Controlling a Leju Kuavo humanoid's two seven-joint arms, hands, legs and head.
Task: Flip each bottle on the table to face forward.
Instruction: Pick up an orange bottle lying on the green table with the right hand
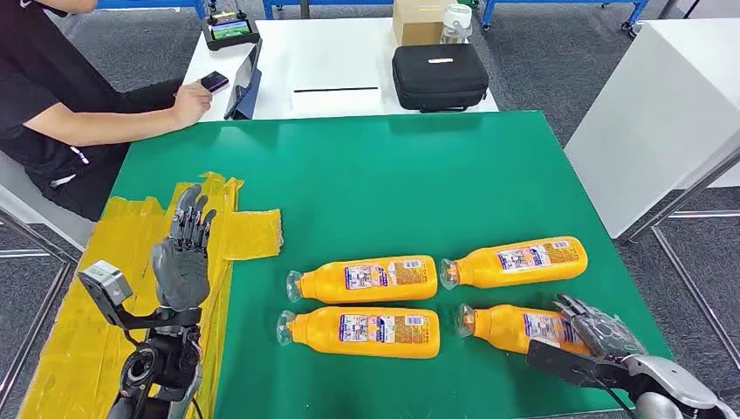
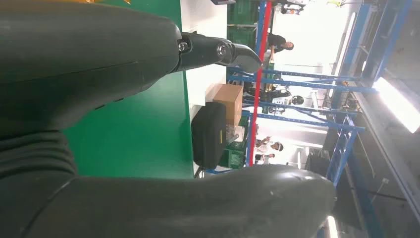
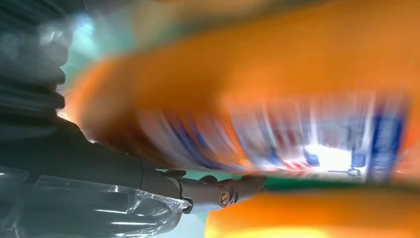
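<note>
Green-topped bench [image 1: 366, 183] carries four orange plastic bottles lying sideways in two rows. Right hand [image 1: 593, 330] covers the near-right orange bottle's [image 1: 510, 327] base end; grip unclear, wrist view blurred. Left hand [image 1: 183, 253] raised, fingers spread, empty.

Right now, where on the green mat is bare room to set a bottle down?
The far half of the green mat, between the bottles and the white table, is bare. Crowded: four orange bottles near the right hand; yellow tape beside the left hand.

Glossy orange plastic bottles [image 1: 366, 278] on matt green table [image 1: 366, 183]; wrinkled yellow tape [image 1: 249, 231]
</note>
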